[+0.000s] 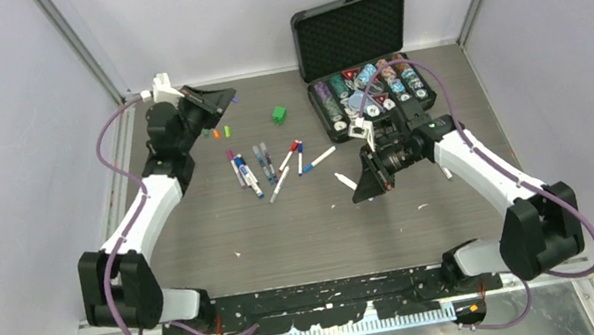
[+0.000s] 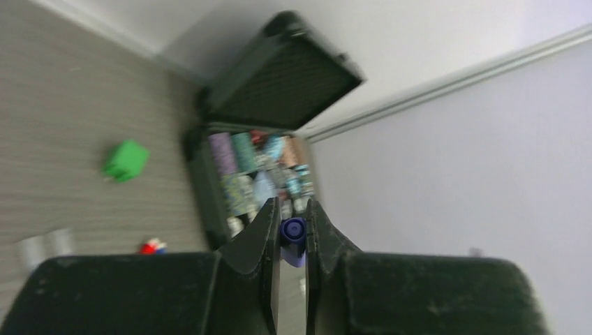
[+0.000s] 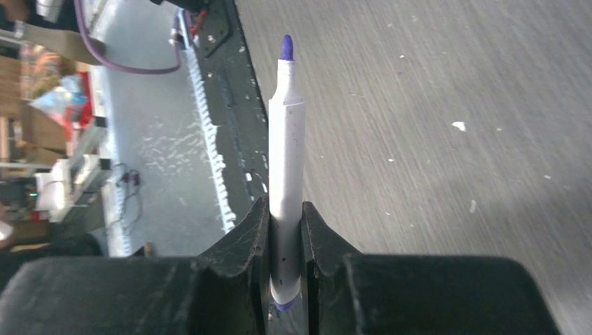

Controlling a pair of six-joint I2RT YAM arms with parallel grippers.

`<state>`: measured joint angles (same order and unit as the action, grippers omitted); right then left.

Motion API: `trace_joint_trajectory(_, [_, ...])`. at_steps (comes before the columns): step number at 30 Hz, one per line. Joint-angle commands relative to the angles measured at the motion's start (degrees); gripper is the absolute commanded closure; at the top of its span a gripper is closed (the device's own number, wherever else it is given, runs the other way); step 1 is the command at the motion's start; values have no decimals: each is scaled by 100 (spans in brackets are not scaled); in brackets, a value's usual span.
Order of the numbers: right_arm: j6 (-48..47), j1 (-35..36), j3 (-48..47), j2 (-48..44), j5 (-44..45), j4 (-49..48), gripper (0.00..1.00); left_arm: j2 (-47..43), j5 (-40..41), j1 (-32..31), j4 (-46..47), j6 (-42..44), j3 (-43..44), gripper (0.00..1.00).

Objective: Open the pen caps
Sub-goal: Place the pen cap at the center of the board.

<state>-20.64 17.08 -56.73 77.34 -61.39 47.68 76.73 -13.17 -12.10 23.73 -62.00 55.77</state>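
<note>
My left gripper (image 1: 223,98) is raised at the back left, shut on a small purple-blue pen cap (image 2: 293,234) that sits between its fingertips. My right gripper (image 1: 360,186) is over the middle right of the table, shut on a white-barrelled pen (image 3: 286,160). Its bare purple tip points away from the jaws toward the table's back left. Several capped pens (image 1: 262,168) lie in a loose cluster on the table between the arms. Small loose green and orange caps (image 1: 221,132) lie near the left gripper.
An open black case (image 1: 364,77) of poker chips stands at the back right, just behind the right arm. A small green cube (image 1: 279,114) lies left of it. A white pen (image 1: 345,181) shows right beside the right fingers. White specks dot the wood-grain table (image 1: 287,240).
</note>
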Motion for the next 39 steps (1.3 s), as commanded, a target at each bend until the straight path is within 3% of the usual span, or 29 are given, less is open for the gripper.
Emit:
trace_joint_trajectory(1, [-435, -31, -261, -587, 623, 216, 100, 449, -660, 381, -2245, 1174, 760, 100])
trace_joint_trajectory(7, [-519, -153, -251, -837, 808, 275, 100, 1827, -685, 400, -4808, 2706, 2722, 97])
trace_joint_trajectory(15, [-555, -347, -251, -1026, 812, 312, 100, 3962, -262, 386, -6931, 3726, 5006, 94])
trace_joint_trajectory(28, [-590, -423, -260, -1009, 760, 367, 100, 6213, 747, 149, -7998, 4076, 7792, 89])
trace_joint_trajectory(39, [-624, -417, -277, -969, 743, 414, 100, 6784, 1514, 61, -7993, 4288, 8256, 86])
